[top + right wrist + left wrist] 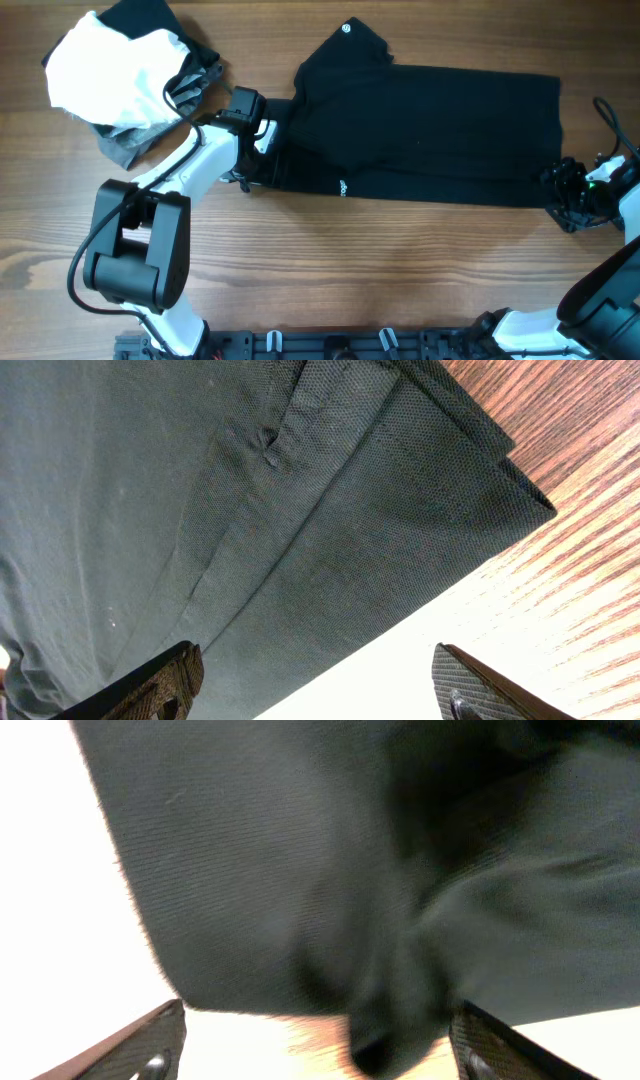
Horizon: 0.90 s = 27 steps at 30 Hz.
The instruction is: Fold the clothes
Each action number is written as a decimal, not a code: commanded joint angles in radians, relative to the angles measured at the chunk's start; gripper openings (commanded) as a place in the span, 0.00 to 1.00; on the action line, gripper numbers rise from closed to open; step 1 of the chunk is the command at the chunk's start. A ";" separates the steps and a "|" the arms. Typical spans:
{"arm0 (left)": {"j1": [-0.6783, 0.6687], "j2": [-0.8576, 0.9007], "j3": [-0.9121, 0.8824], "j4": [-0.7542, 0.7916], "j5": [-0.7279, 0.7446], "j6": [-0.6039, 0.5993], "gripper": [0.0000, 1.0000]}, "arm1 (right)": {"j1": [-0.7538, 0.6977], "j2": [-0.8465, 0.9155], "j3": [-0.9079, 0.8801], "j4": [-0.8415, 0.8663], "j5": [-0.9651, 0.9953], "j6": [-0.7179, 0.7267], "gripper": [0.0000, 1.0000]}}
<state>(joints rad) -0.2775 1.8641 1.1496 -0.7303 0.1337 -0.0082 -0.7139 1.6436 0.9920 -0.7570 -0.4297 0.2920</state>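
left gripper (268, 135), right gripper (560, 186) spread wide, clamping nothing, at black garment (440, 130) ends; clothes pile (110, 75) top-left (logo (341, 187) unreadable)

Left arm (195, 165): stretched to the left end of the black garment (440, 130). Left gripper (262, 135): over that edge, jaws spread wide.
Right arm (620, 270): at the garment's right end. Right gripper (562, 187): at the lower right corner, jaws spread wide.
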 commanded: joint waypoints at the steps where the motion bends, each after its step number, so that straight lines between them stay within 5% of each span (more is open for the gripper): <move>1: -0.009 -0.013 -0.018 0.043 0.130 0.005 0.84 | 0.001 -0.018 0.008 -0.003 -0.013 -0.023 0.79; 4: -0.006 -0.005 -0.050 0.058 0.096 0.004 0.62 | 0.001 -0.018 0.008 -0.003 -0.013 -0.023 0.79; 7: -0.006 0.003 -0.110 0.044 -0.029 -0.013 0.10 | 0.001 -0.018 0.008 -0.006 -0.013 -0.023 0.78; 8: -0.003 0.003 -0.116 0.005 -0.113 -0.079 0.04 | 0.001 -0.018 0.008 -0.017 -0.013 -0.023 0.77; 13: 0.069 0.002 -0.116 -0.153 -0.229 -0.158 0.04 | 0.002 -0.018 -0.008 -0.155 0.163 0.125 0.75; 18: 0.122 0.002 -0.116 -0.232 -0.233 -0.158 0.09 | 0.002 -0.018 -0.161 0.040 0.113 0.109 0.62; 19: 0.134 0.002 -0.116 -0.231 -0.233 -0.158 0.26 | 0.003 -0.018 -0.196 0.091 0.057 0.101 0.55; 21: 0.143 0.002 -0.116 -0.224 -0.233 -0.157 0.44 | 0.004 -0.018 -0.237 0.123 0.039 0.105 0.49; 25: 0.142 0.002 -0.116 -0.202 -0.229 -0.158 0.52 | 0.004 -0.018 -0.248 0.119 -0.013 0.066 0.49; 27: 0.142 0.002 -0.116 -0.197 -0.229 -0.158 0.53 | 0.004 -0.018 -0.248 0.112 -0.013 0.066 0.40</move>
<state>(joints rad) -0.1352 1.8286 1.0683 -0.9623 -0.0811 -0.1593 -0.7139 1.6192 0.7670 -0.6392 -0.4225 0.3763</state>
